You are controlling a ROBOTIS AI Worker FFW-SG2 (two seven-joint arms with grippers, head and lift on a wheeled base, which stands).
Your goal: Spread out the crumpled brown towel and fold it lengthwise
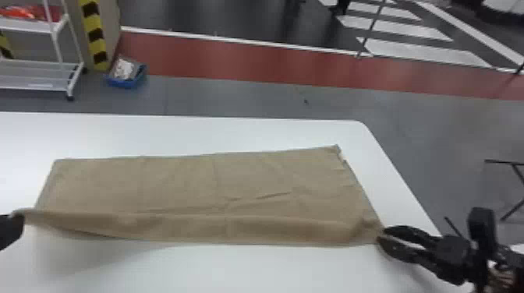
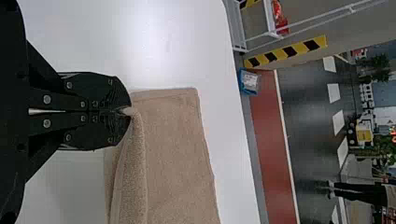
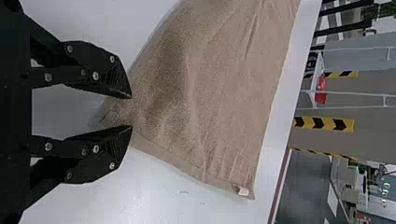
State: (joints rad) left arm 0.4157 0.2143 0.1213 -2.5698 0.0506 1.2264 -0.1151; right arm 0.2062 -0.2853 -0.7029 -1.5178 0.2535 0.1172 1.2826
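My left claw [image 1: 18, 219] and right claw [image 1: 381, 235] are black, the towel [image 1: 234, 179] is a plain sandy brown with a whitish tag [image 3: 243, 191], and the worktop [image 1: 273, 269] under it is white. Past that I see a grey floor [image 1: 253, 97] with a brick-red band [image 1: 241, 66] edged by a white line [image 1: 241, 41], then darker grey flooring [image 1: 234, 13] painted with broad white stripes [image 1: 413, 48]. The rack [image 1: 27, 25] is white and holds orange-red stuff [image 1: 23, 11], the bin [image 1: 124, 83] is blue, and the beige-grey pillar [image 1: 111, 23] wears a strip [image 1: 92, 33] of slanting yellow and black blocks.
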